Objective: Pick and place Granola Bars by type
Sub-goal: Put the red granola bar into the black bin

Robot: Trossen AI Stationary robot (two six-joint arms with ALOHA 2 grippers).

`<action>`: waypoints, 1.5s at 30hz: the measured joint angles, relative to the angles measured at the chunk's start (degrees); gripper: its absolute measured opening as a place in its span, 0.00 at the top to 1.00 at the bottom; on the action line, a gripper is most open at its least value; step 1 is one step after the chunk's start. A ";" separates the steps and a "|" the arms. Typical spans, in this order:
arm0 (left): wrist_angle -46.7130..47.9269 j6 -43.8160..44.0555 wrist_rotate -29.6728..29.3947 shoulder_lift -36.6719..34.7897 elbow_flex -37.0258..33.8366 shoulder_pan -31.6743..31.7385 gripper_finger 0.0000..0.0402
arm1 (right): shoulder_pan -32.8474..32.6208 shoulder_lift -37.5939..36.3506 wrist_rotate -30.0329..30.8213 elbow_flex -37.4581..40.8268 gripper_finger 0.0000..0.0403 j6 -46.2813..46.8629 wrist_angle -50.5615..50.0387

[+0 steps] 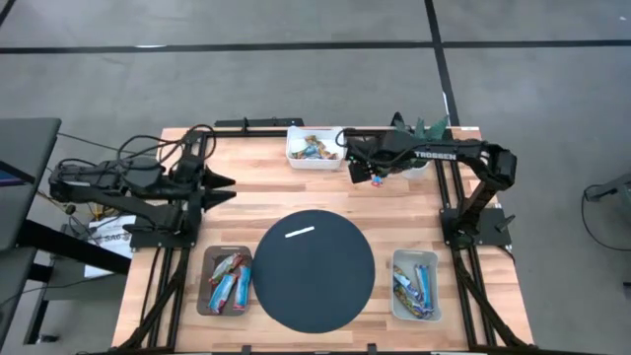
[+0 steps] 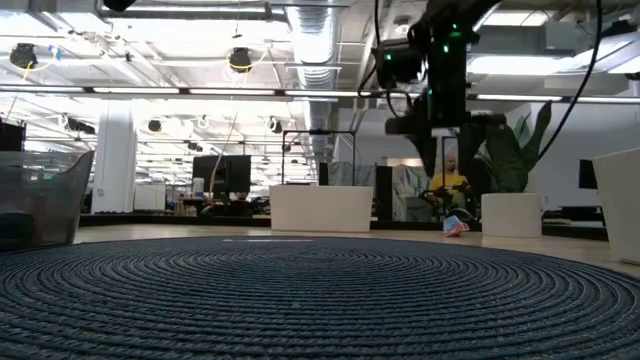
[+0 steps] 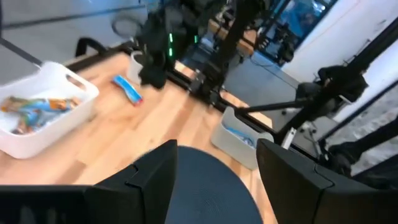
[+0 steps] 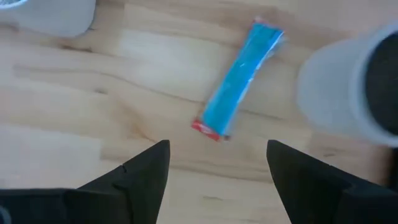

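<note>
One bright blue granola bar [image 4: 239,84] lies flat on the wood, alone, between the far white bin [image 1: 314,148] and a white pot [image 4: 348,93]. It also shows in the left wrist view as the blue bar [image 3: 127,88] and in the low view as the blue bar [image 2: 455,226]. My right gripper [image 4: 217,149] hangs open above it, fingers pointing down and not touching it; in the high view the right gripper [image 1: 363,170] is beside the far bin. More mixed bars [image 3: 37,107] fill that bin. My left gripper [image 1: 232,189] waits open at the table's left side.
A dark round mat [image 1: 315,268] with a short white strip covers the table's near middle. A grey bin [image 1: 225,281] of red and blue bars sits at its left, and a pale bin [image 1: 414,284] of blue bars at its right. A potted plant [image 1: 424,128] stands at the far right.
</note>
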State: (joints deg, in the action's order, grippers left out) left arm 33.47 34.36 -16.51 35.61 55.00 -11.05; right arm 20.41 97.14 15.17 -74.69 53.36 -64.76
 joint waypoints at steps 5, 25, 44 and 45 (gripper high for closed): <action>0.00 -1.93 -0.85 -1.39 0.00 0.06 0.47 | 0.67 0.33 0.23 5.02 0.35 6.46 6.96; 0.50 -3.32 -1.28 -3.80 0.02 1.42 0.47 | 6.61 8.89 -4.73 10.26 0.35 12.68 17.41; 0.44 -0.96 -3.89 -4.61 0.02 1.44 0.47 | 5.71 10.68 -1.54 10.23 0.92 11.08 17.28; 0.46 -0.93 -3.89 -4.61 0.00 1.44 0.47 | 5.37 10.46 -1.74 10.30 0.93 10.78 17.03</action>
State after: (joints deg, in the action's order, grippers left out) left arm 33.93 33.43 -20.40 31.00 55.01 -9.61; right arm 25.78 107.60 13.43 -64.38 64.14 -47.73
